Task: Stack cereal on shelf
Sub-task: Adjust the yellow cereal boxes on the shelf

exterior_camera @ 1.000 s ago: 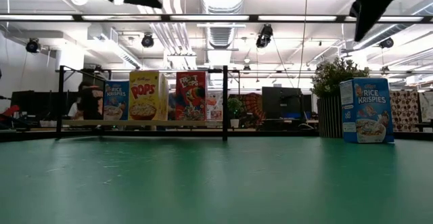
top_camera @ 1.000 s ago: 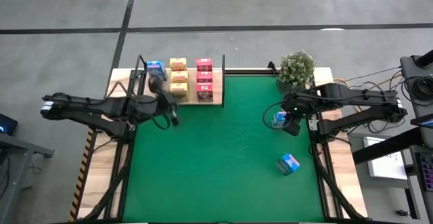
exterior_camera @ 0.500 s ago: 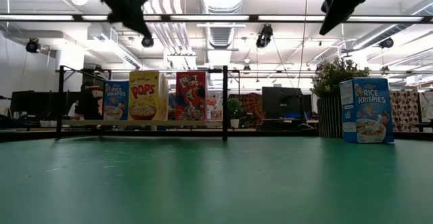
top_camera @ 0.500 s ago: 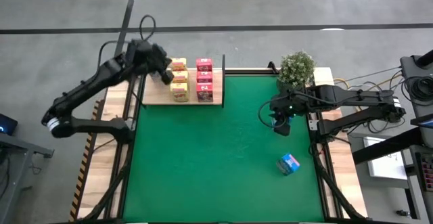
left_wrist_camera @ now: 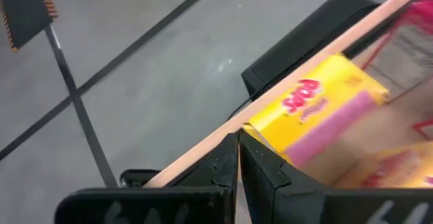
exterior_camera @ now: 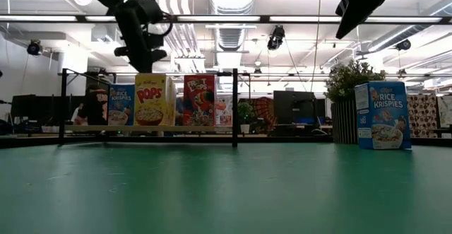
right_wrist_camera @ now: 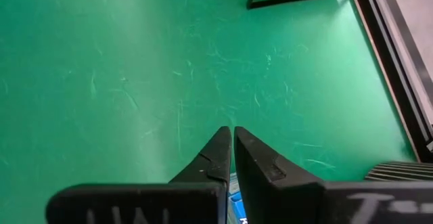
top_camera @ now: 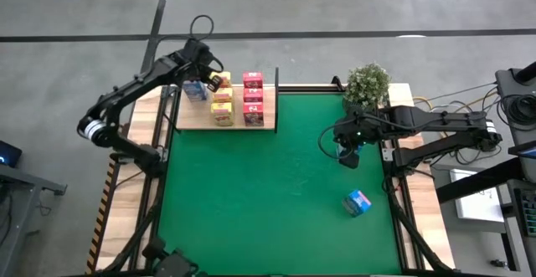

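The left tool (top_camera: 208, 69) hangs above the far left end of the shelf (top_camera: 251, 123), its fingers (left_wrist_camera: 223, 166) pressed together and holding nothing. On the shelf stand a blue cereal box (top_camera: 194, 90), a row of yellow boxes (top_camera: 221, 99) and a row of pink boxes (top_camera: 253, 97). The right tool (top_camera: 347, 150) is also closed and empty, poised over a blue box (exterior_camera: 382, 115) standing upright on the green mat (top_camera: 276, 193) near a potted plant (top_camera: 367, 84). Another blue box (top_camera: 358, 202) lies on the mat, nearer the front of the worktop.
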`<state>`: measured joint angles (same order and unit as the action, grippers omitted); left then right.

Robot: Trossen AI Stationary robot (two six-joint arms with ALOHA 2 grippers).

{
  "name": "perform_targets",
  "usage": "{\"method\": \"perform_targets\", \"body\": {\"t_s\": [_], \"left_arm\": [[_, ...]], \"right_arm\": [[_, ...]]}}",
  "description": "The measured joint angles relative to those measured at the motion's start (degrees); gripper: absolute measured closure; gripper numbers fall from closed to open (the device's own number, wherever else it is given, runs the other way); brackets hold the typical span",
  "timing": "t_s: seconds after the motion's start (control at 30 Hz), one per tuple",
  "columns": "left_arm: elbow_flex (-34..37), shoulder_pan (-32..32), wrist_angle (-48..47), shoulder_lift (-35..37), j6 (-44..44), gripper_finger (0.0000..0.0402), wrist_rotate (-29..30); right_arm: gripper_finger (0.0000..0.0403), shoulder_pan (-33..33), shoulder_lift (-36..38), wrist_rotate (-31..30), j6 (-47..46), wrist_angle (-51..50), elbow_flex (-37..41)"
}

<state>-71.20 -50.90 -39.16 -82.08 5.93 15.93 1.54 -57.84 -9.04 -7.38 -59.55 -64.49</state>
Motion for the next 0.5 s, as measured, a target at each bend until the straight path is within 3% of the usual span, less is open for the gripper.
{"method": "perform_targets", "body": {"t_s": [0.5], "left_arm": [[0.3, 0.1, 0.0, -1.8, -0.7, 0.0402, 1.1]], "right_arm": [[0.0394, 0.0, 0.0, 0.0, 1.0, 0.0, 0.7]]}}
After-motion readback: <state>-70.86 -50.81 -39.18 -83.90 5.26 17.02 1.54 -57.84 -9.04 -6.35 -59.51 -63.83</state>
